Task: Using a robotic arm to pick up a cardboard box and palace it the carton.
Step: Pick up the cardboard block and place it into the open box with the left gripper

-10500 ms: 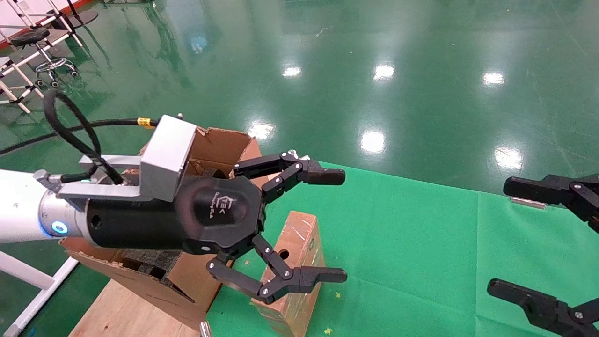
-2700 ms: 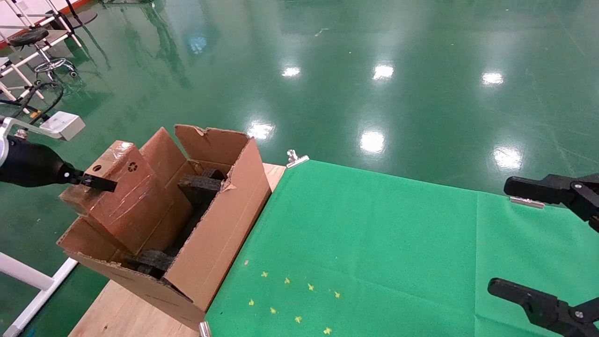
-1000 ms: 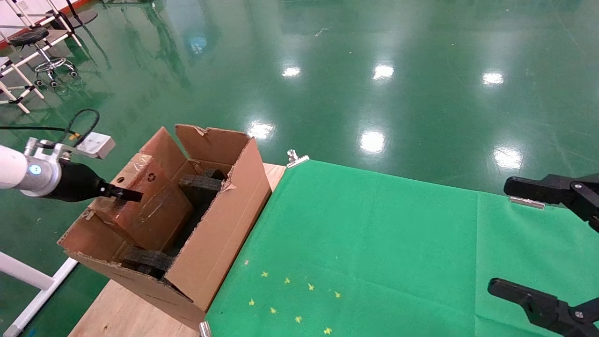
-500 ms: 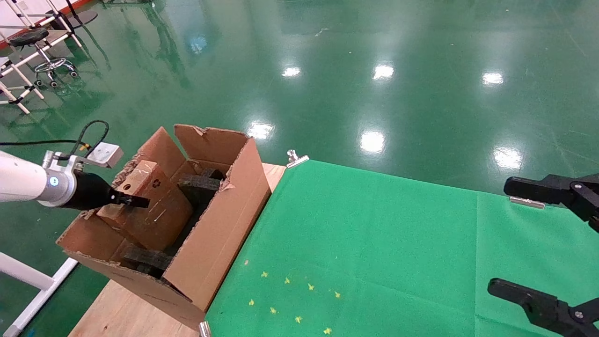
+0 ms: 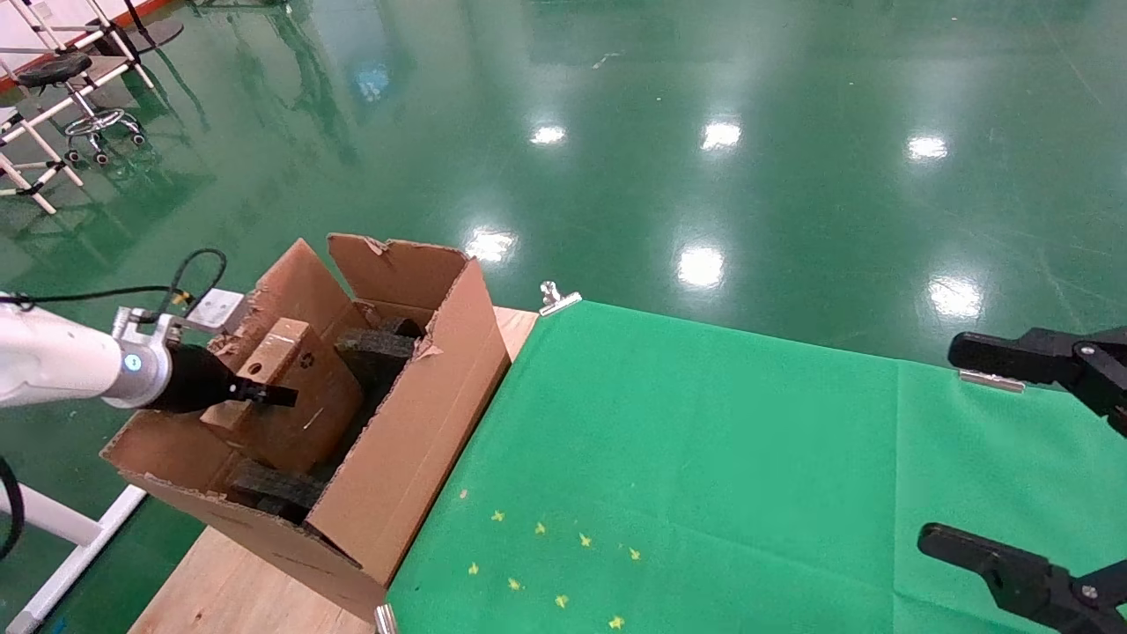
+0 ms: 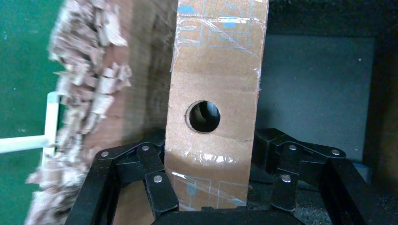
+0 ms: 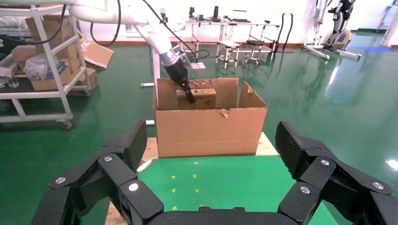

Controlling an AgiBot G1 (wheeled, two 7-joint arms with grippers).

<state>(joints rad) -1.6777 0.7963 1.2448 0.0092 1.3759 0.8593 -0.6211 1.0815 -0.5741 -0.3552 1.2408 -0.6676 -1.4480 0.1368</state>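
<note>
Two arms show in the head view. The robotic arm (image 5: 62, 365) reaches in from the left, its left gripper (image 5: 264, 394) gripping the cardboard box (image 5: 290, 401), which stands tilted inside the carton (image 5: 414, 440) among black foam pieces (image 5: 374, 348). The right gripper (image 5: 1030, 458) hangs spread open over the green cloth (image 5: 704, 458) on the table (image 5: 220, 590).

From the left wrist, the cardboard box (image 6: 213, 103) runs straight out between the jaws, which press on both its sides; its round hole (image 6: 202, 116) lies just beyond them.

From the right wrist, the right gripper (image 7: 206, 154) stands wide open, well apart from the carton (image 7: 209, 131), where the box (image 7: 197, 99) sticks up.
</note>
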